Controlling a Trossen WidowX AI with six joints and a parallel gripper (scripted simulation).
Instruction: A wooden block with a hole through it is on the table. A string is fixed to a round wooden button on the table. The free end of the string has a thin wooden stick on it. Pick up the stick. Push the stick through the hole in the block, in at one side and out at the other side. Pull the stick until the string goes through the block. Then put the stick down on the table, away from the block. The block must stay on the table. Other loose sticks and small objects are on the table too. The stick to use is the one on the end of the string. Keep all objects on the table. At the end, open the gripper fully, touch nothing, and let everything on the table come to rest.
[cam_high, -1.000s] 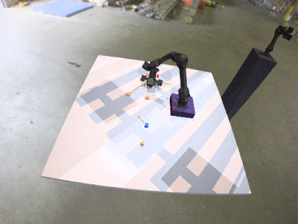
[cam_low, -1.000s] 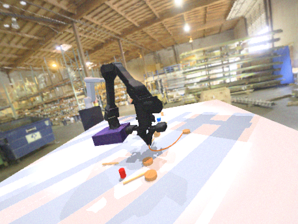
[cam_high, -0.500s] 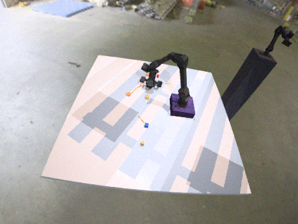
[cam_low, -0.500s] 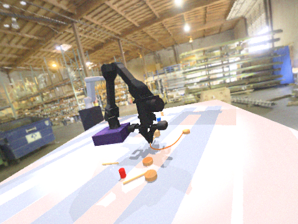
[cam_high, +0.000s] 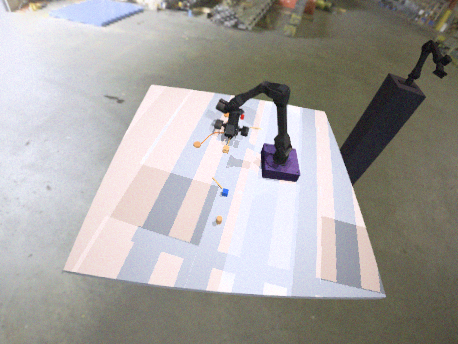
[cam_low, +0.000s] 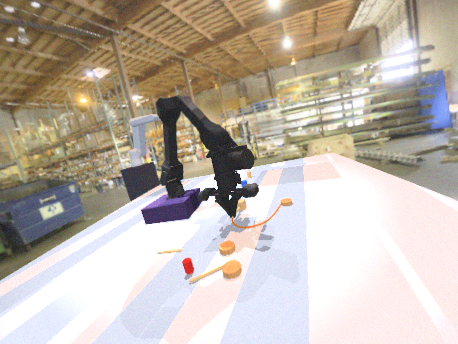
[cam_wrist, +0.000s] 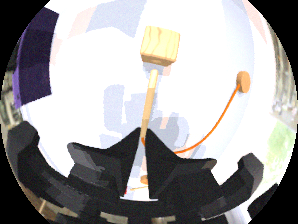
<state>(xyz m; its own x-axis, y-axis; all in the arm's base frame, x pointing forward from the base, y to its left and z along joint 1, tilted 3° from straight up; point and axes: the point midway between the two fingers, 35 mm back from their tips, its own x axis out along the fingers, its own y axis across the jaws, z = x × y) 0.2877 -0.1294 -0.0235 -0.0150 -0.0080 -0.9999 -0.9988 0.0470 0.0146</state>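
My gripper (cam_high: 228, 138) (cam_low: 233, 216) (cam_wrist: 143, 131) is shut on the near end of the wooden stick (cam_wrist: 149, 102), above the table. The stick points away from the fingers, its free tip just short of the wooden block (cam_high: 226, 149) (cam_low: 242, 204) (cam_wrist: 160, 44) in the wrist view. The block stands on the table; I cannot make out its hole. The orange string (cam_high: 209, 136) (cam_low: 255, 226) (cam_wrist: 217, 125) sags from the fingertips to the round button (cam_high: 197, 144) (cam_low: 286, 201) (cam_wrist: 243, 81) on the table. The string is outside the block.
Two round wooden pieces (cam_low: 227, 247) (cam_low: 232, 269), a red cylinder (cam_low: 188, 266) and two loose sticks (cam_low: 170, 251) (cam_low: 204, 274) lie behind the gripper. Beyond the block are another stick (cam_high: 217, 183), a blue cube (cam_high: 225, 192) and a wooden piece (cam_high: 219, 220). The purple base (cam_high: 280, 171) stands beside the block.
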